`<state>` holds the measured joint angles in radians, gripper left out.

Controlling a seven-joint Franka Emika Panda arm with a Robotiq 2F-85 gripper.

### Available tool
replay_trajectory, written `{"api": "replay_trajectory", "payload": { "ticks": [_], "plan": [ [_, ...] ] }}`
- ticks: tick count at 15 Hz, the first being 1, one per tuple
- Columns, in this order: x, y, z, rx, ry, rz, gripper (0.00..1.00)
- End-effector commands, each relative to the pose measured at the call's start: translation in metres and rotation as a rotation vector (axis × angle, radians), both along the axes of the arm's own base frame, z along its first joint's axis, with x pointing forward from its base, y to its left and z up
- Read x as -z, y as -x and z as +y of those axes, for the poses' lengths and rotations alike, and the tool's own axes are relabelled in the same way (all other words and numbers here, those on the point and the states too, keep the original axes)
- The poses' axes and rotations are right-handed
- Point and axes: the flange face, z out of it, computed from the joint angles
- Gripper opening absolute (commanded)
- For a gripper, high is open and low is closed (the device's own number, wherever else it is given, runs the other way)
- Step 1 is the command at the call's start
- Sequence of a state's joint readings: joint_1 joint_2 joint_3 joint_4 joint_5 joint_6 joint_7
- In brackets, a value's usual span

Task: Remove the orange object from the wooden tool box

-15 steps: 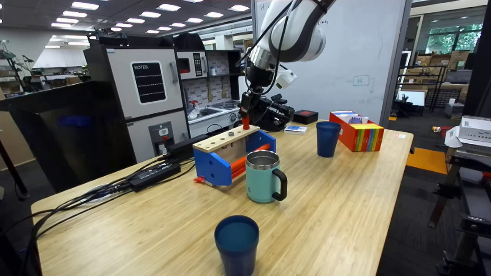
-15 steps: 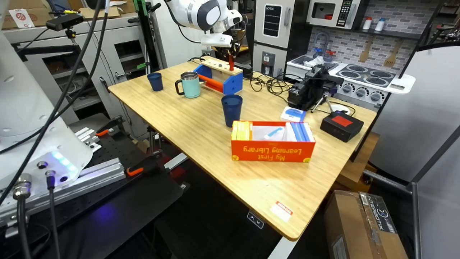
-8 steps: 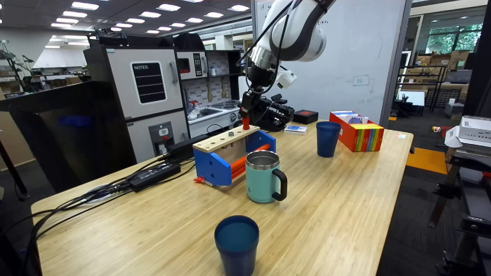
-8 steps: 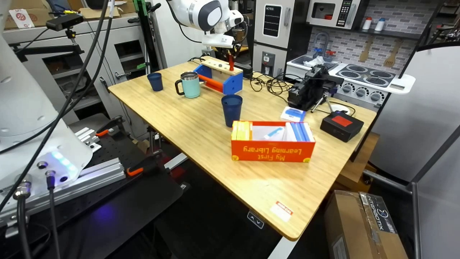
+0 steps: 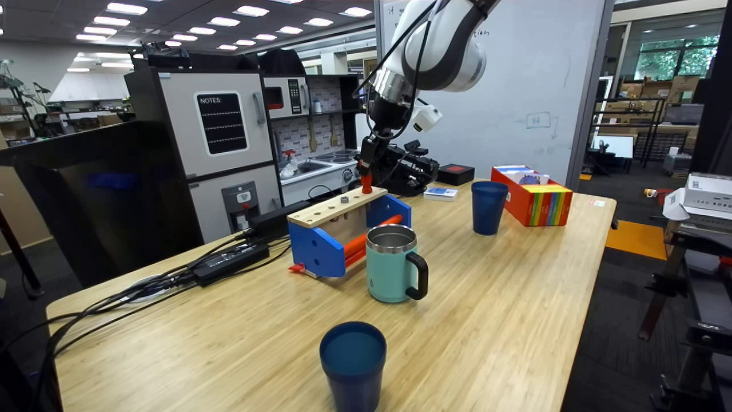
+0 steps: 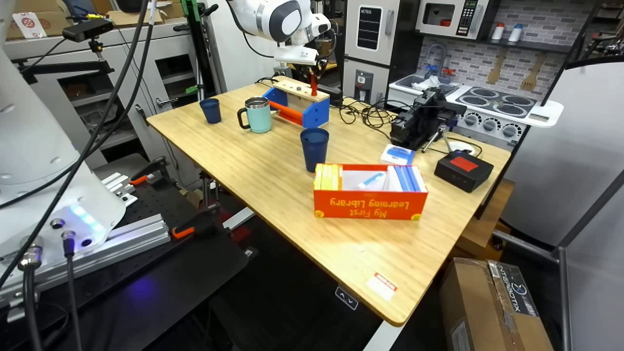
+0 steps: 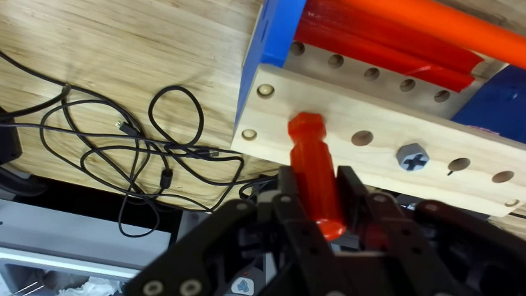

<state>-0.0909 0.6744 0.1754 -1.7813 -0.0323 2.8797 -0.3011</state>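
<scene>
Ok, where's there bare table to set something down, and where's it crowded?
Bare table lies between the green mug and the edge on its handle side, and between the red box and the corner sticker. Crowded: around the wooden tool box, with the mug close by, cables off one end, and the hand gripping the orange object.

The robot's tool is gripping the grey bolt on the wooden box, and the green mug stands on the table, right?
Not quite: the wrist view shows the tool gripping the orange object; the grey bolt sits apart on the wooden box. The green mug does stand on the table.
</scene>
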Motion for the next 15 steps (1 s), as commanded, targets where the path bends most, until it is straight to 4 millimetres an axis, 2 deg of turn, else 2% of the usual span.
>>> {"api": "replay_trajectory", "payload": {
  "ticks": [1,4,5,10,15],
  "plan": [
    [0.000,0.000,0.001,0.001,0.000,0.000,0.29],
    [0.000,0.000,0.001,0.001,0.000,0.001,0.29],
    [0.000,0.000,0.001,0.001,0.000,0.001,0.07],
    [-0.001,0.003,0.009,0.101,-0.026,-0.026,0.07],
    [0.000,0.013,0.022,0.343,-0.062,-0.062,0.07]
  ]
}}
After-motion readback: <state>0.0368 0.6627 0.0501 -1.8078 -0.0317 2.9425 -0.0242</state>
